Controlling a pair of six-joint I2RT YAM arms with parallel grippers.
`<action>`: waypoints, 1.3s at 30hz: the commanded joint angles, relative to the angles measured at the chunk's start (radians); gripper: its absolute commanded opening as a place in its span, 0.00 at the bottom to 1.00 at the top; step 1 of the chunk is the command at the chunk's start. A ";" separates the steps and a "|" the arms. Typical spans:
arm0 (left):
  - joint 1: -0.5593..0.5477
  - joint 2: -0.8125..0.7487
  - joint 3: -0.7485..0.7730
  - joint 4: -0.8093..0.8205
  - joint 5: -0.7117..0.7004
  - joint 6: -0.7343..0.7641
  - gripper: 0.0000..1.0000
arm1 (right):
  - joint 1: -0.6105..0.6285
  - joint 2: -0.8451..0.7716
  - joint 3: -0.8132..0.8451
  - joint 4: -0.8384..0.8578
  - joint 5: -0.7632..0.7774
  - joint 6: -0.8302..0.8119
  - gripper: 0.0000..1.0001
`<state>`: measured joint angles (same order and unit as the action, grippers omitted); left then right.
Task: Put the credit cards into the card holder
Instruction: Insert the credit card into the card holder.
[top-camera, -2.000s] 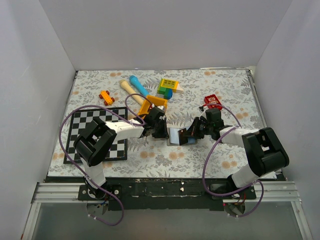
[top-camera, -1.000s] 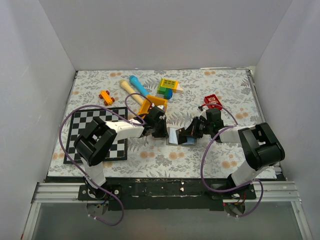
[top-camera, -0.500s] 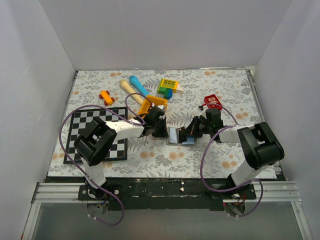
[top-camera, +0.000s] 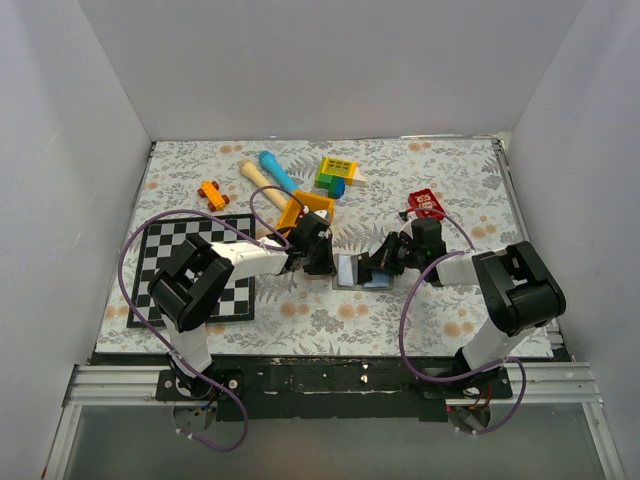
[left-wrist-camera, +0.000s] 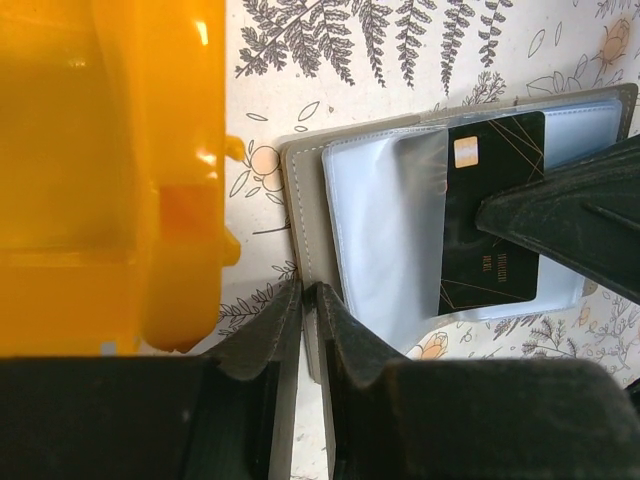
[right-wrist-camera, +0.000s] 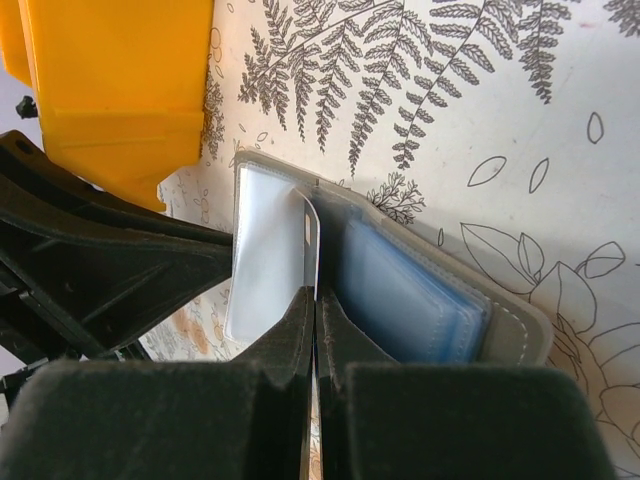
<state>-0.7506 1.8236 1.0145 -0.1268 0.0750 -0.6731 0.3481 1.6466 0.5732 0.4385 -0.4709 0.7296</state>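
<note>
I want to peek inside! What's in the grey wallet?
A black card with a gold chip, its edge under the wallet's clear pocket. The right gripper pinches the card and covers part of it. Anything deeper in the blue pockets is hidden.

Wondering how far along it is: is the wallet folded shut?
No, the wallet lies open, pale pockets showing, with a black card over them.

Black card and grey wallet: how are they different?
The credit card is black with a gold chip; the card holder is grey with pale bluish pockets. The credit card is smaller, fitting inside the card holder's outline. The credit card is one thin sheet; the card holder lies opened out. Both are flat rectangles.
</note>
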 joint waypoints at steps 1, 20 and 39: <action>-0.003 0.017 0.006 -0.014 0.003 0.009 0.11 | 0.005 0.044 -0.033 0.057 0.072 0.025 0.01; -0.003 0.013 -0.001 -0.004 0.006 0.004 0.10 | 0.068 0.007 0.001 -0.061 0.092 -0.008 0.16; -0.003 0.019 0.002 0.003 0.012 0.007 0.09 | 0.068 -0.203 0.100 -0.483 0.273 -0.182 0.43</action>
<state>-0.7498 1.8275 1.0145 -0.1207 0.0898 -0.6739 0.4152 1.4750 0.6193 0.0864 -0.2623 0.6018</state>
